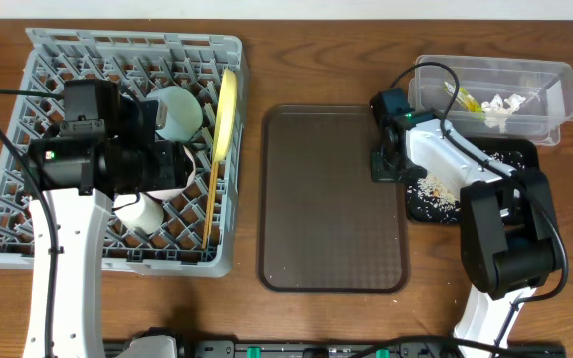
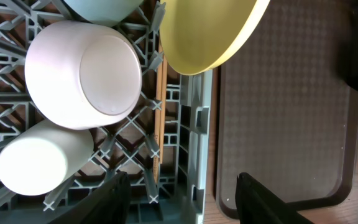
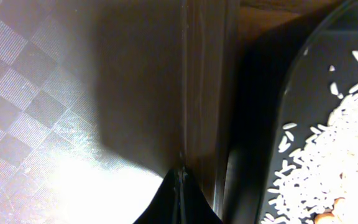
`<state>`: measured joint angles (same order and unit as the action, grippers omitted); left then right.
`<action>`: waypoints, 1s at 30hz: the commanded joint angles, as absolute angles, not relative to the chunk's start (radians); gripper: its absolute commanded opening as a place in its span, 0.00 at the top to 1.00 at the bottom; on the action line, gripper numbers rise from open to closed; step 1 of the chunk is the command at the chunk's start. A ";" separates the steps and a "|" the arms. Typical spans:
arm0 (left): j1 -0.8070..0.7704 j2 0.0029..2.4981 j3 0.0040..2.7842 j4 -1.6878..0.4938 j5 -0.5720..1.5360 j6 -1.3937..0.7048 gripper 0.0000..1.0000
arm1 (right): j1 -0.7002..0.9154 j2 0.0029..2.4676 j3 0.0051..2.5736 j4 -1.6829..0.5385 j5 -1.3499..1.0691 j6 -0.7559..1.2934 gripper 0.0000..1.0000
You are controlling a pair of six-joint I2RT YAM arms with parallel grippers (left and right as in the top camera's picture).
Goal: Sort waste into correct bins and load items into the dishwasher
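Right fingers (image 3: 180,190): pressed shut, empty, tips over the brown serving tray's (image 3: 73,93) right rim.
Rice scraps (image 3: 334,149): piled in the black tray (image 3: 303,115), just beside that rim.
Left fingers (image 2: 263,202): half open, empty, above the dish rack's (image 2: 194,124) right edge.
Rack load: pink bowl (image 2: 82,74), white cup (image 2: 36,162), chopsticks (image 2: 160,106), yellow plate (image 2: 204,31) on edge.
Clear tub (image 1: 565,85): snack wrapper (image 1: 466,99) and paper bits (image 1: 502,107) inside.
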<state>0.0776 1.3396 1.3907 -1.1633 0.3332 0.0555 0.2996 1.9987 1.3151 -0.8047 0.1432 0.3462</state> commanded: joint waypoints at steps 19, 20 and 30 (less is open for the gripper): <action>-0.009 1.365 1.402 -1.071 0.315 0.054 0.17 | 0.117 1.614 1.355 -0.887 0.014 0.260 0.25; -0.031 1.375 1.403 -1.072 0.297 0.054 0.16 | 0.092 1.610 1.355 -0.906 0.005 0.244 0.20; -0.069 1.407 1.388 -1.262 0.192 0.039 0.11 | -0.018 1.554 1.352 -1.106 0.010 0.200 0.01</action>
